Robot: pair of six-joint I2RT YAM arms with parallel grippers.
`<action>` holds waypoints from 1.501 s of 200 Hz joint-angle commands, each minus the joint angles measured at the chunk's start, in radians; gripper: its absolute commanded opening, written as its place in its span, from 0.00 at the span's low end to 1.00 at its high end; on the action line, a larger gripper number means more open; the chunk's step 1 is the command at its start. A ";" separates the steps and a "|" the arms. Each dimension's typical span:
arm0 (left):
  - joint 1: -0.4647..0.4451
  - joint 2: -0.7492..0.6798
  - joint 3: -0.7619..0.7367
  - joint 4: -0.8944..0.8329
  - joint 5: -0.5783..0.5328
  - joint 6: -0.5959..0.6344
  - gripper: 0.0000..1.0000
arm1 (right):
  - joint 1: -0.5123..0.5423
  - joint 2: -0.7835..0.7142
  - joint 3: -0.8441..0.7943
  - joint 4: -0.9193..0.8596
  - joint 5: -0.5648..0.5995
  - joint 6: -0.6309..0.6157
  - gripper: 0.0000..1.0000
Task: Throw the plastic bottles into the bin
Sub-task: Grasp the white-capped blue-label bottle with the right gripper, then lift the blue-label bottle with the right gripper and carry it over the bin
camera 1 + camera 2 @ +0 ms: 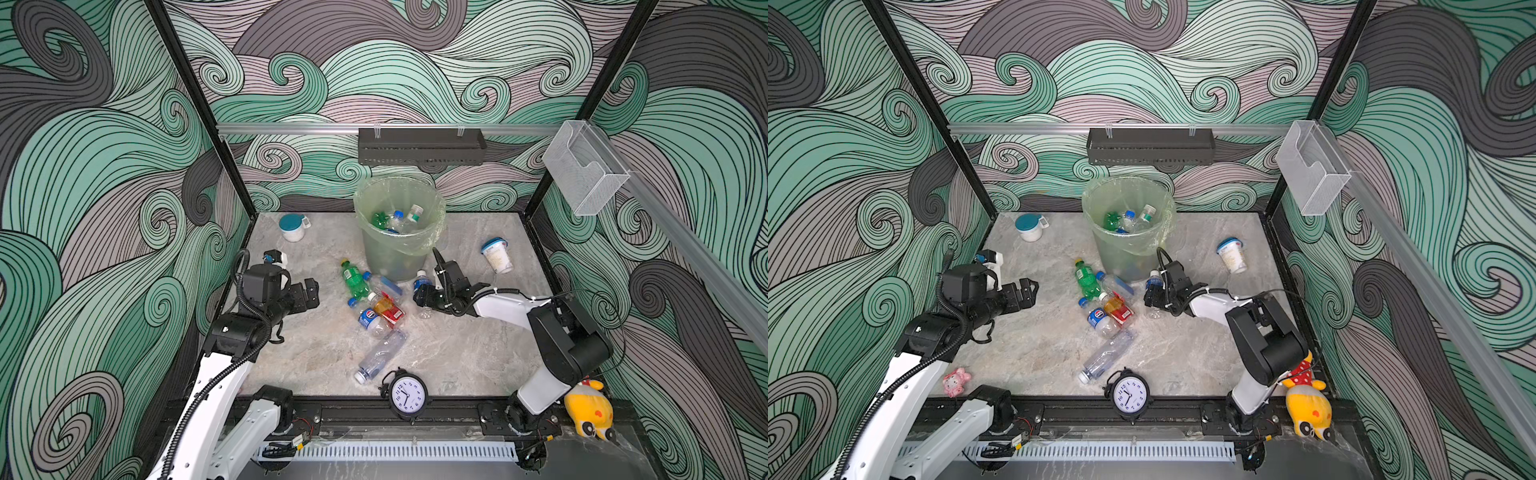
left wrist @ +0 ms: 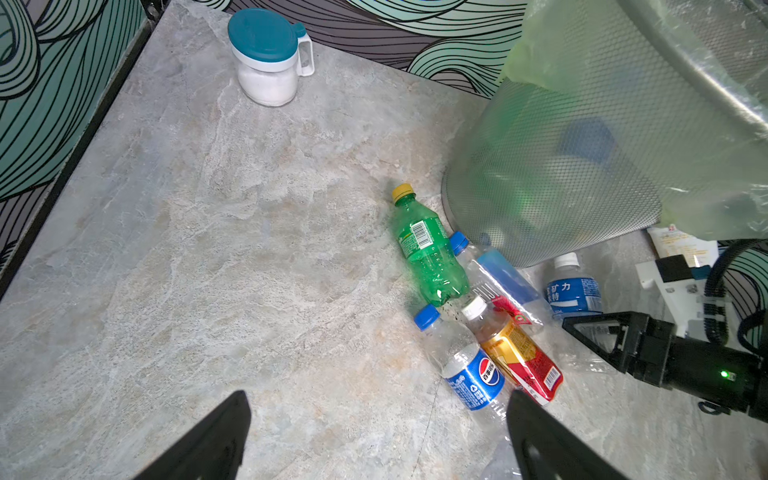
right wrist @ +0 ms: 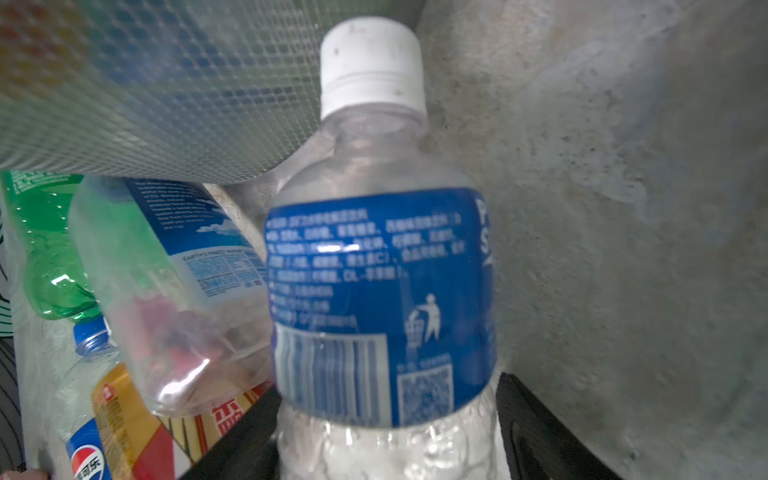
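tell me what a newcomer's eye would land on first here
The bag-lined grey bin at the back middle of the table draws the eye first, with several bottles inside it and a heap of plastic bottles lying at its foot. Just right of that heap, the right gripper has its jaws on either side of a white-capped bottle. The left gripper hangs open on the heap's other side.

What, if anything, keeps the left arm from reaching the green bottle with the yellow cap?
Probably nothing, so yes: the left gripper is open, only bare table lies between it and the green bottle, and the bin stands on the bottle's far side.
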 commanded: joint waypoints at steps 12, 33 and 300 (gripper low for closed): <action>0.009 0.000 -0.010 0.001 -0.029 0.015 0.98 | -0.001 -0.054 -0.013 -0.063 0.093 -0.030 0.73; 0.009 -0.002 -0.016 0.004 -0.031 0.014 0.98 | -0.002 -0.056 -0.012 -0.081 0.118 -0.050 0.72; 0.010 -0.038 0.050 -0.099 -0.165 0.065 0.98 | -0.021 -0.657 0.008 -0.348 0.290 -0.273 0.67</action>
